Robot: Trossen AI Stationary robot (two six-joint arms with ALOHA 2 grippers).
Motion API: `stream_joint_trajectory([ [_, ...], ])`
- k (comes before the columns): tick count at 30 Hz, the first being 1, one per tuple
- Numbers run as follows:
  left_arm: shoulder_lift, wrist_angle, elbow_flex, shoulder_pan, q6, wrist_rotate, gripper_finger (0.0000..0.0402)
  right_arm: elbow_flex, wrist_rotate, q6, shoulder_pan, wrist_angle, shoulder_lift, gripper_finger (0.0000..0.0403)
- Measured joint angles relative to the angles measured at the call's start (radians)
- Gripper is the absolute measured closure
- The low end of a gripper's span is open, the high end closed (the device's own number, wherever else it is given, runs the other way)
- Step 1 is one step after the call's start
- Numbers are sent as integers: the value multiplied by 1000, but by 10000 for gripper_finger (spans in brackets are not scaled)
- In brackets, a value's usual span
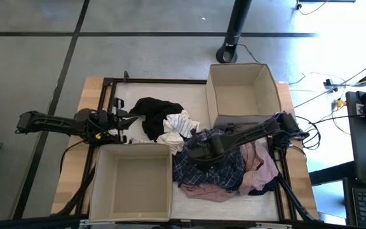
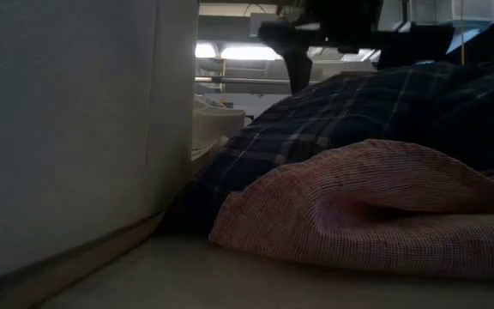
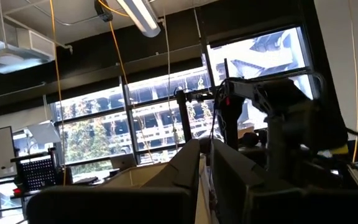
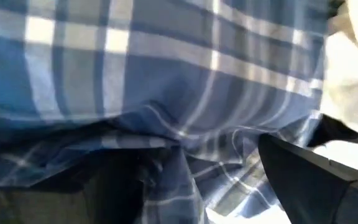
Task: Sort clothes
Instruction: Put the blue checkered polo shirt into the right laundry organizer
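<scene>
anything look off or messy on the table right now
Nothing damaged. The clothes lie in one tangled heap between the two boxes, both boxes looking empty. The right gripper is down on the plaid shirt.

Clothes pile (image 1: 215,162) sits mid-table between two boxes: near box (image 1: 132,181) to its left, far box (image 1: 243,92) behind it to the right. Right gripper (image 1: 196,154) is down on the pile; left gripper (image 1: 122,121) waits behind the near box.

blue plaid shirt (image 1: 211,166), pink garment (image 1: 259,162), seemingly black garment (image 1: 154,114)
</scene>
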Motion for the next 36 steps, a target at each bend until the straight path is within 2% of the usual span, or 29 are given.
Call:
stream_joint_trajectory([
  [5,-1,1,0,0,5,0,370,-85,-16,3,-7,12,23,71],
  [8,-6,4,0,0,8,0,370,-130,-11,5,-7,48,22,106],
  [11,-6,24,0,0,9,0,370,-137,-11,32,-6,53,22,178],
  [17,-6,42,1,0,11,0,370,-135,-2,42,-6,50,3,369],
  [18,-6,42,1,0,11,0,370,-135,-1,40,-6,46,-7,384],
  [23,-6,44,1,0,24,0,370,-133,78,97,-4,35,-88,372],
  [29,-5,45,1,0,53,0,370,-133,185,120,-4,27,-242,394],
  [33,-5,47,1,0,58,0,370,-132,296,141,-6,24,-348,385],
  [36,-6,53,1,0,59,0,370,-120,405,138,-6,23,-420,395],
])
